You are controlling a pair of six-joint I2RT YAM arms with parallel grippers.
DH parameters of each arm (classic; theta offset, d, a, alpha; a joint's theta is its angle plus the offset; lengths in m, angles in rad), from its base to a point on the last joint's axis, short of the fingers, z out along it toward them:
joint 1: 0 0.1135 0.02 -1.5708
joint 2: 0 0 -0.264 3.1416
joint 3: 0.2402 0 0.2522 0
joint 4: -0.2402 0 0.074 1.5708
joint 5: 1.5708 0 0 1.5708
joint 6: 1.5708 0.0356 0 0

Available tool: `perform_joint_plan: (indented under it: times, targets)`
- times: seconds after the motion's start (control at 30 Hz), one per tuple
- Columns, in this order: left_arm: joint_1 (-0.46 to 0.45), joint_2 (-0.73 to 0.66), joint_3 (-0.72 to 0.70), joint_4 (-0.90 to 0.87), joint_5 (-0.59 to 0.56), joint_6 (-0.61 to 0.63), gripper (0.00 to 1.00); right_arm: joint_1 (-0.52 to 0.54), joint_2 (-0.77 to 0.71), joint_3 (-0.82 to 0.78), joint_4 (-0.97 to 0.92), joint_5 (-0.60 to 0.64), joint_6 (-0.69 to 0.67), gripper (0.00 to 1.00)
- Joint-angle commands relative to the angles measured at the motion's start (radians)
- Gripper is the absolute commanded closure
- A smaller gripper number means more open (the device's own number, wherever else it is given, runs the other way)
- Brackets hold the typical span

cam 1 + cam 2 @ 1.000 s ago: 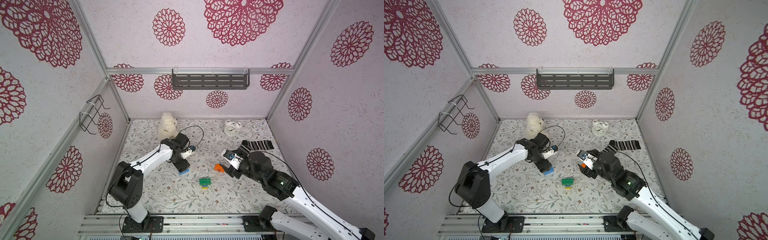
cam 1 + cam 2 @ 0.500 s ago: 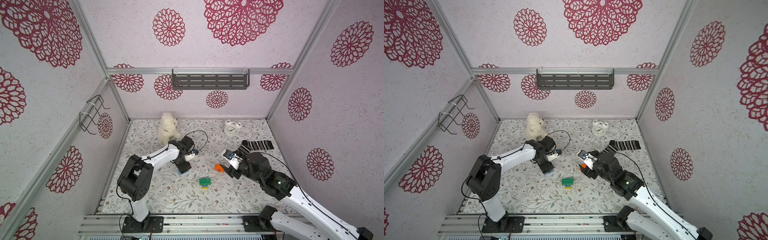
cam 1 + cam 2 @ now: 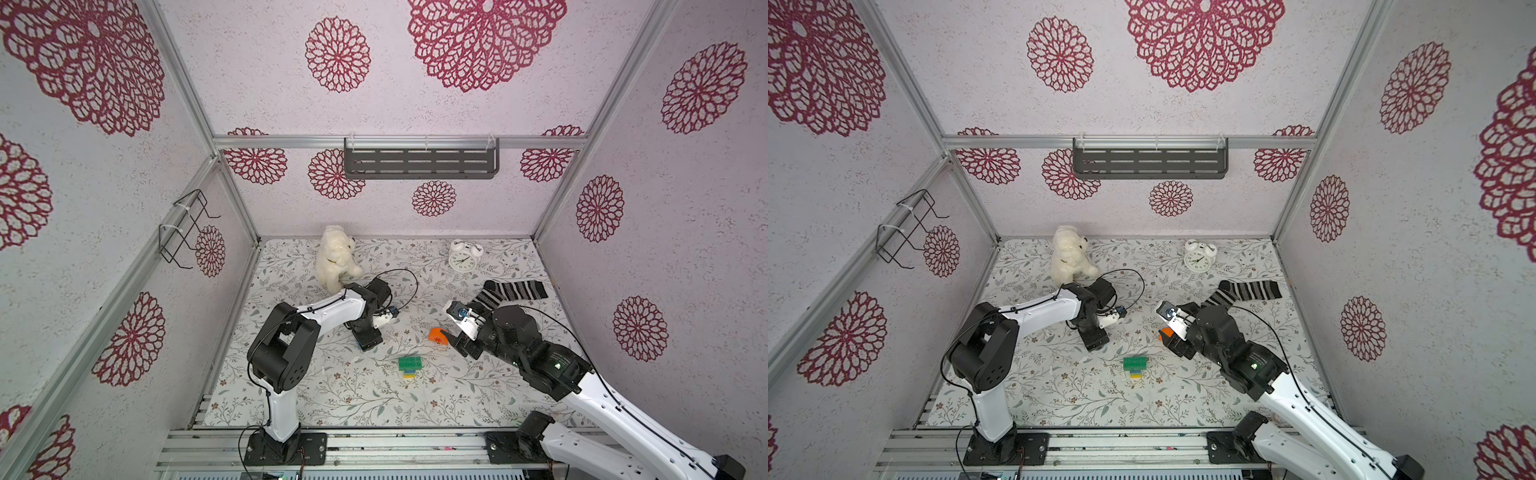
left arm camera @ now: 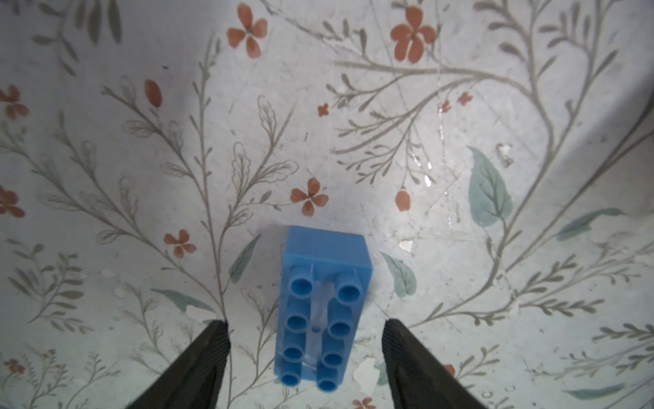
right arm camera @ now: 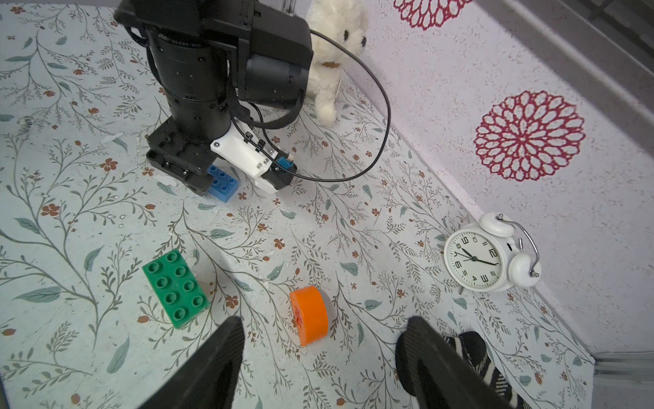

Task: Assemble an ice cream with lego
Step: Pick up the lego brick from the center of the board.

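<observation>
Left fingers (image 4: 198, 361), wide astride the light-blue oblong plastic brick (image 4: 322, 308) at lower centre, could skew it closing off-centre; right fingers (image 5: 212, 364), also wide, might roll the orange half-round brick (image 5: 309, 315).

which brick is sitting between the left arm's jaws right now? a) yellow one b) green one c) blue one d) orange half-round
c: in the left wrist view the blue brick lies studs-up between the open jaws of the left gripper, with a gap on each side.
</observation>
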Motion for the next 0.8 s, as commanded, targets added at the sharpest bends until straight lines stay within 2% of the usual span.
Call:
perform_joint_plan:
  times: [0.0, 0.27, 0.57, 0.77]
  targets:
    - [-0.008, 0.006, 0.024, 0.018, -0.002, 0.018, 0.27, -0.006, -0.020, 0.005, 0.009, -0.001, 0.001, 0.24]
    - [-0.009, 0.014, 0.029, 0.010, 0.007, 0.021, 0.39, -0.007, -0.011, 0.006, 0.010, -0.005, -0.001, 0.25]
    - [-0.013, 0.039, 0.035, -0.005, 0.014, 0.019, 0.41, -0.009, -0.011, 0.006, 0.004, -0.008, -0.003, 0.25]
    - [-0.016, 0.044, 0.038, -0.010, 0.009, 0.019, 0.50, -0.010, -0.015, 0.003, 0.004, -0.008, -0.004, 0.25]
